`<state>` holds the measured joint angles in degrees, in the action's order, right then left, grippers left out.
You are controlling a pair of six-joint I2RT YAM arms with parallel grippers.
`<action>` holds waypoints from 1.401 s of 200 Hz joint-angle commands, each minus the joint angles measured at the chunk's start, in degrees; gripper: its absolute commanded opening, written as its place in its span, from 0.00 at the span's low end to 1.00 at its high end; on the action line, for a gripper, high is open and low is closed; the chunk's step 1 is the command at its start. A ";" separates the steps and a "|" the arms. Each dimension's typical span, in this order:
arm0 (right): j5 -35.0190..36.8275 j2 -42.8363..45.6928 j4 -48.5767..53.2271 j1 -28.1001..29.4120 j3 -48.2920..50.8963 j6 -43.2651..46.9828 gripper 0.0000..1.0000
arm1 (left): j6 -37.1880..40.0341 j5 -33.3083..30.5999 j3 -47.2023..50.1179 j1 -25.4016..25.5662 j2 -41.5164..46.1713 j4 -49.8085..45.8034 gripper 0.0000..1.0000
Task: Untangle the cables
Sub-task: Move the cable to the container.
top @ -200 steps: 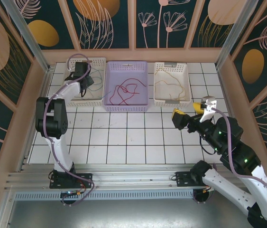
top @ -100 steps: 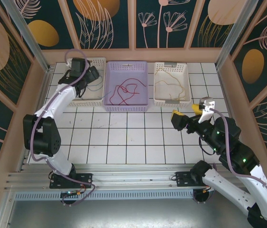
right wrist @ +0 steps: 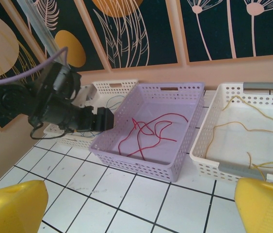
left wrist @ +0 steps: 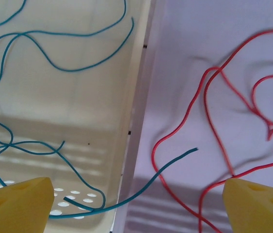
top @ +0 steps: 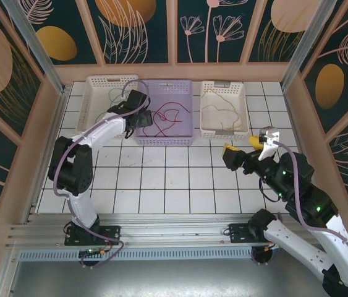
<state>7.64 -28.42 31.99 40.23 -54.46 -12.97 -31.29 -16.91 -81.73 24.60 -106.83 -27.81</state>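
fingers apart, left gripper (left wrist: 136,199) hangs over the blue cable (left wrist: 179,158) straying into the purple basket (left wrist: 199,39), seemingly to fetch it; right gripper (right wrist: 141,204) idles, fingers apart.

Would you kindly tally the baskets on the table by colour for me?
White: 2, the left basket and the right basket
Lilac: 1, the middle basket
Total: 3

A lilac basket (top: 174,141) sits between two white baskets (top: 224,132) on a tiled table (top: 161,179).
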 commanded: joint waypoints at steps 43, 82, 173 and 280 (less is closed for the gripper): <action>-0.08 0.41 -0.95 0.29 0.84 -0.05 0.99 | 3.03 -7.38 -4.27 1.61 -3.90 -3.03 0.81; -0.06 0.88 -1.01 0.29 1.70 -0.10 0.99 | 3.34 -8.05 -3.57 1.59 -4.90 -2.86 0.72; -0.52 1.03 -1.82 0.30 2.69 -0.25 0.99 | 3.34 -6.91 -3.61 1.76 -6.64 -2.55 0.60; -0.70 1.07 -1.92 0.29 2.56 -0.30 0.99 | 3.61 -7.94 -3.66 1.86 -6.31 -2.58 0.33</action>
<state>7.42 -28.21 31.92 40.23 -52.51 -12.95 -28.12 -23.29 -84.77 26.06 -112.57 -29.19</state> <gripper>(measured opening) 0.989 0.351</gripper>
